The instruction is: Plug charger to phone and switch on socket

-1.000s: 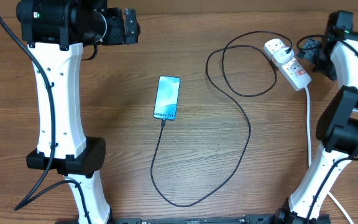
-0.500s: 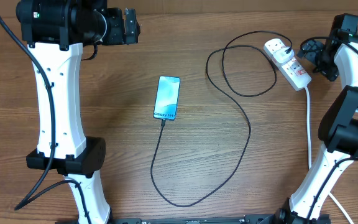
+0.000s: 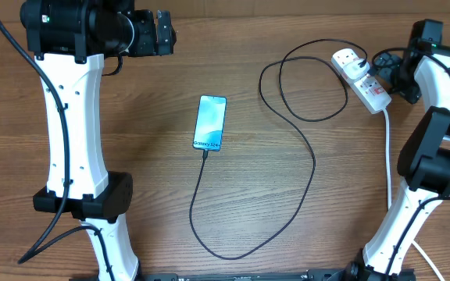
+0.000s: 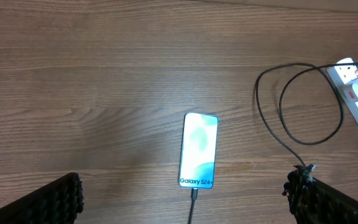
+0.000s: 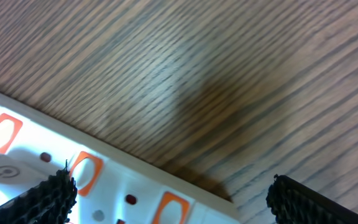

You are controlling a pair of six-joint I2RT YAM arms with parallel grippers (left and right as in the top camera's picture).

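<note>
Socket (image 3: 363, 80) just below my spread right fingers (image 5: 42, 199); left fingers (image 4: 48, 202) spread, idle; best to tip one finger squarely onto the red switch (image 5: 84, 172) nearest the charger plug (image 3: 348, 59)

Even bright light, faint soft shadows; overhead view sharp, close-up socket (image 5: 114, 177) blurry beside dark shadow.

Wooden table (image 3: 155, 195) with the phone (image 3: 210, 122), the looping black charger (image 3: 315, 164) and the white socket (image 3: 362, 80) flat on it.
</note>
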